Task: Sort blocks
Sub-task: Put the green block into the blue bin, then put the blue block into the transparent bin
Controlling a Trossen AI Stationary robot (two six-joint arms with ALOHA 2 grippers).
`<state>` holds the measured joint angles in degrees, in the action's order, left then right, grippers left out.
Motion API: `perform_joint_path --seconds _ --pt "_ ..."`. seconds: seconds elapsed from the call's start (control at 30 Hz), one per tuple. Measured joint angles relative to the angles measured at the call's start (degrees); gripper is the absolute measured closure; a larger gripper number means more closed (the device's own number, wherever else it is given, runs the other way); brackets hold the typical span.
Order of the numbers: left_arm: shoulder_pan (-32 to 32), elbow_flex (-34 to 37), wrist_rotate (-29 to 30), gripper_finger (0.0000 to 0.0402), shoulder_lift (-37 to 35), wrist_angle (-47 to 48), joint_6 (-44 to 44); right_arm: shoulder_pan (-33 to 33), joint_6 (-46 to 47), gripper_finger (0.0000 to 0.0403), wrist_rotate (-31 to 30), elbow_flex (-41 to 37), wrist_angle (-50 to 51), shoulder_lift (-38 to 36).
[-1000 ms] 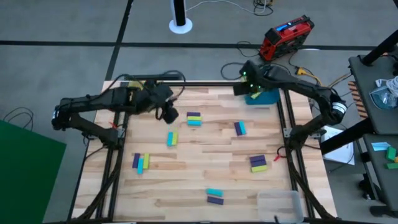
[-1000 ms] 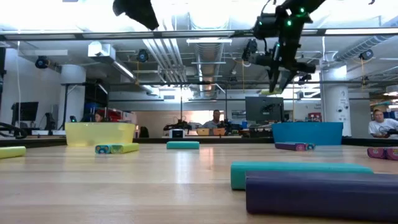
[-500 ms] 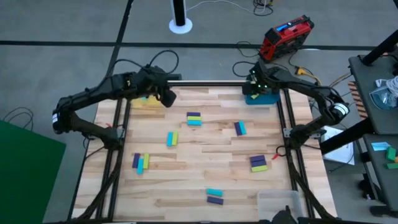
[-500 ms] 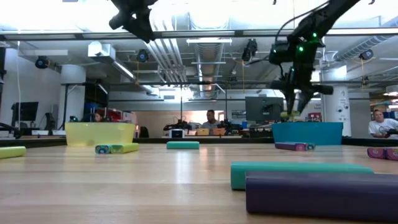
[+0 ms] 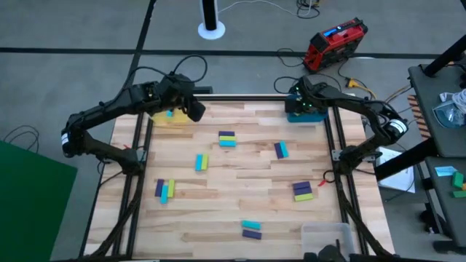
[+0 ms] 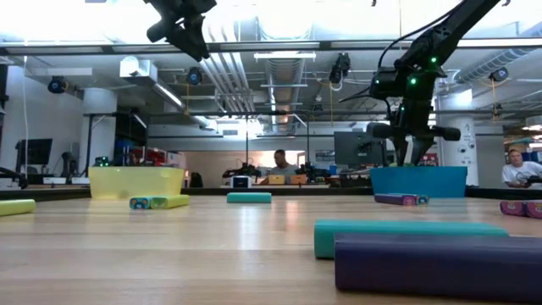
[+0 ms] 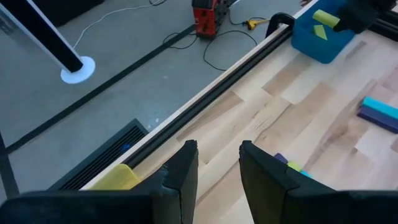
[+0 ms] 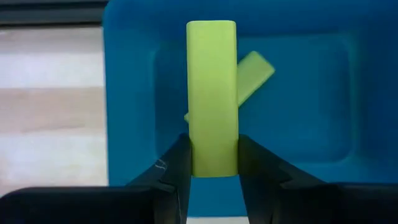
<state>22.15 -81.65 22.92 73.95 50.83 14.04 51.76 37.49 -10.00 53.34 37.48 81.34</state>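
Right gripper (image 8: pixel 211 163) poised directly above the blue tray (image 8: pixel 298 112); its two dark, matte fingers (image 8: pixel 177 168) are clamped on the lower end of a smooth, round-cornered yellow-green block (image 8: pixel 211 93); a second yellow-green bar (image 8: pixel 256 73) lies flat and askew on the tray's floor, partly hidden behind the held one. The tray is a glossy moulded rectangle with rounded corners, standing at the far right corner of the surface (image 5: pixel 240 196), a top of pale butcher-block planks with visible grain. Left gripper (image 7: pixel 217 168) raised over the far left corner beside the yellow tray (image 6: pixel 135 181), of translucent plastic; fingers slightly parted with nothing between them; something cyan shows at that tray in the high view, too small to identify. Remaining blocks lie scattered flat on the wood in small touching groups: purple, yellow-green and cyan (image 5: pixel 227 139); cyan with yellow-green (image 5: pixel 201 162); purple, cyan and yellow-green (image 5: pixel 164 189); cyan with purple (image 5: pixel 281 150); purple with yellow-green (image 5: pixel 302 191); cyan over purple (image 5: pixel 251 230). A clear tray (image 5: pixel 325 239) sits at the near right corner; contents cannot be told.
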Motion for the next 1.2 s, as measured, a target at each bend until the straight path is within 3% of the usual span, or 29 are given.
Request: perform_joint_path --seconds 0.23,0.47,0.8,1.2 --pt "0.0 0.0 0.0 0.0304 0.0 0.02 0.57 0.13 0.5 0.0308 -5.48 0.26 0.41 -0.13" --pt "0.0 0.0 0.0 0.0304 0.0 0.16 1.46 0.16 0.45 0.0308 -11.51 0.23 8.04 -0.13" --pt "0.0 0.0 0.0 0.0304 0.0 0.2 1.49 0.16 1.42 0.0297 -13.16 0.13 7.12 0.22" --pt "0.0 0.0 0.0 0.0304 0.0 0.2 1.51 0.16 0.7 0.025 -13.18 0.13 6.93 0.26"
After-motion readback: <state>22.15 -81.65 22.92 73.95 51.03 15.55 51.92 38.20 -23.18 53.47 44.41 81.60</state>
